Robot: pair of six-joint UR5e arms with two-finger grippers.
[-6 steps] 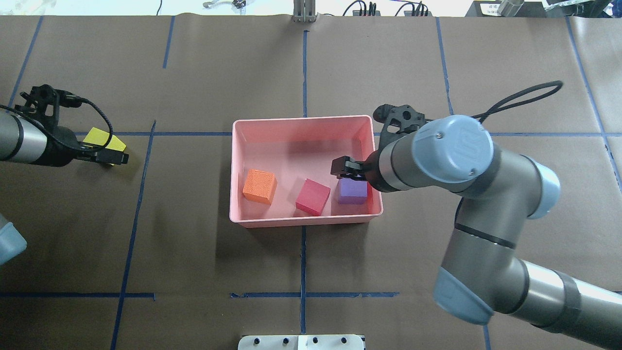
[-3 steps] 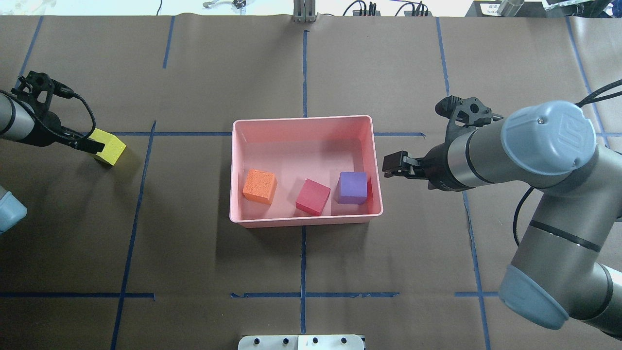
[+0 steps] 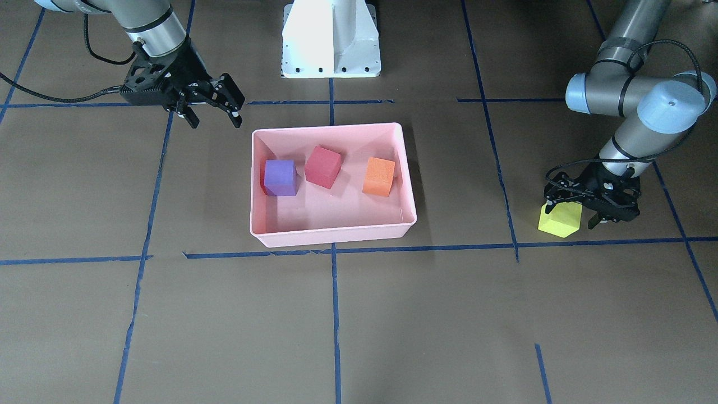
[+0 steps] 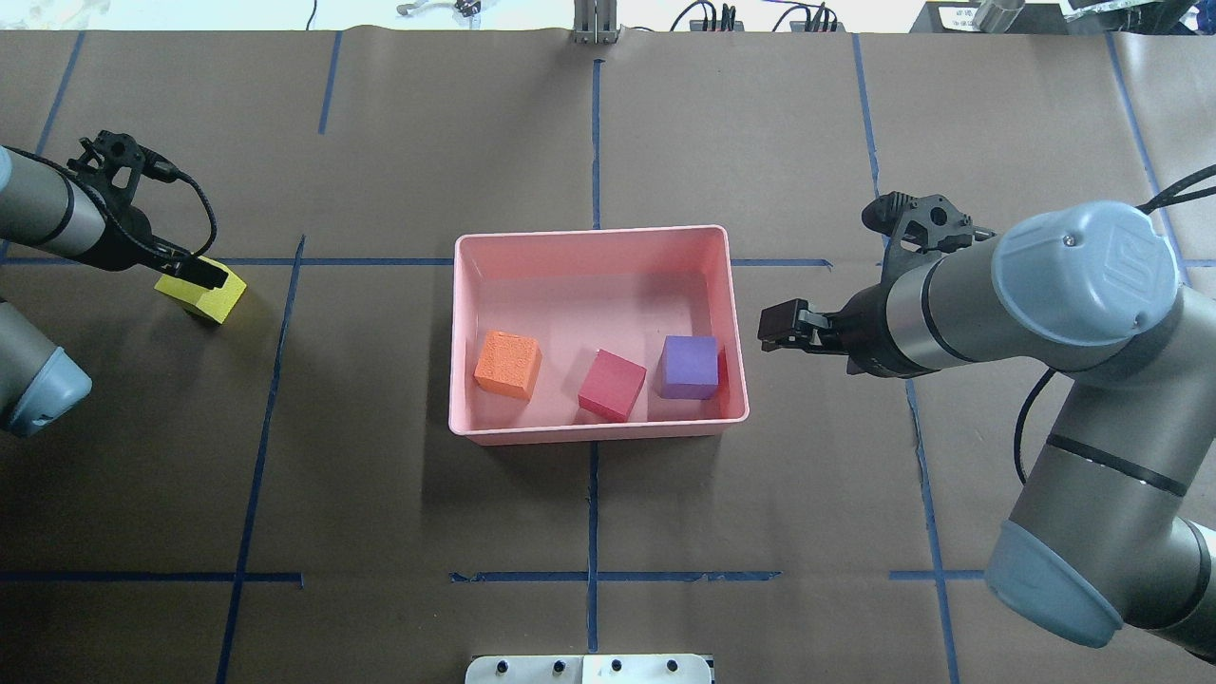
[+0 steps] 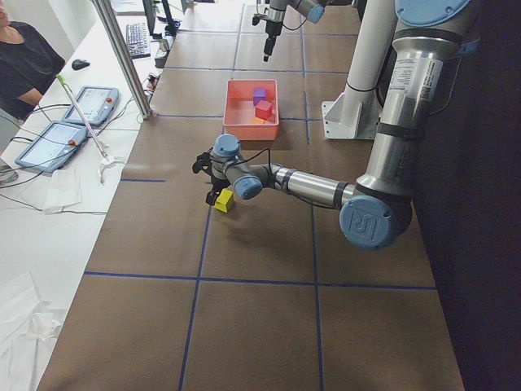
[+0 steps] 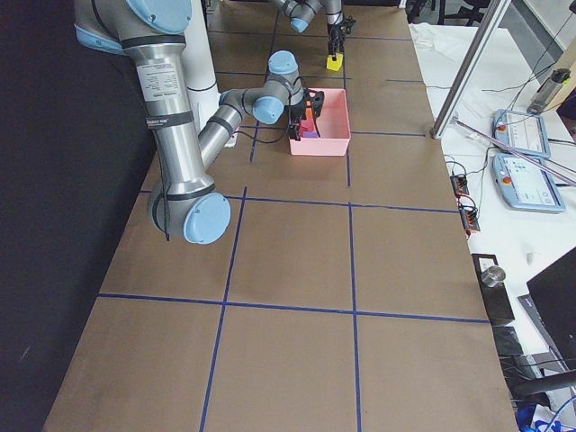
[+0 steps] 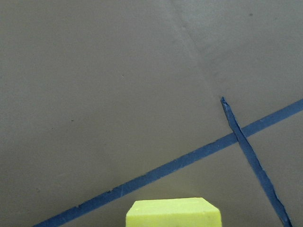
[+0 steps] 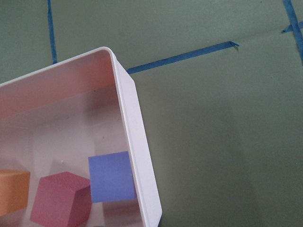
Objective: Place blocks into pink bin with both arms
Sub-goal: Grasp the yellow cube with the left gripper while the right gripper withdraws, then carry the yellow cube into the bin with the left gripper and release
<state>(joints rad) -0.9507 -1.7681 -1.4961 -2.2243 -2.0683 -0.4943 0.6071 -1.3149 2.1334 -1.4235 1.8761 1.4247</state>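
Observation:
The pink bin (image 4: pixel 594 234) lies mid-table and holds the orange block (image 4: pixel 507 363), the red block (image 4: pixel 612 384) and the purple block (image 4: pixel 690 366). The right wrist view shows the purple block (image 8: pixel 111 176) against the bin's right wall (image 8: pixel 137 142). My right gripper (image 4: pixel 771 328) hangs open and empty just outside that wall; it is also visible as the left-hand gripper in the front view. The yellow-green block (image 4: pixel 217 298) rests on the table far left. My left gripper (image 3: pixel 570 216) is open, its fingers still above that block (image 3: pixel 561 221). In the left wrist view the block (image 7: pixel 173 213) fills the bottom centre.
The white pedestal base (image 3: pixel 331 39) stands behind the bin. Blue tape lines (image 4: pixel 594 570) cross the brown table cover. A person (image 5: pixel 24 65) sits at a side table with tablets (image 5: pixel 77 110) beyond the far edge, next to a metal post (image 5: pixel 122 57).
My right gripper let go of the purple block inside the bin and drew back right, out over the wall. My left gripper shifted left, then moved back right, still coming down over the yellow-green block.

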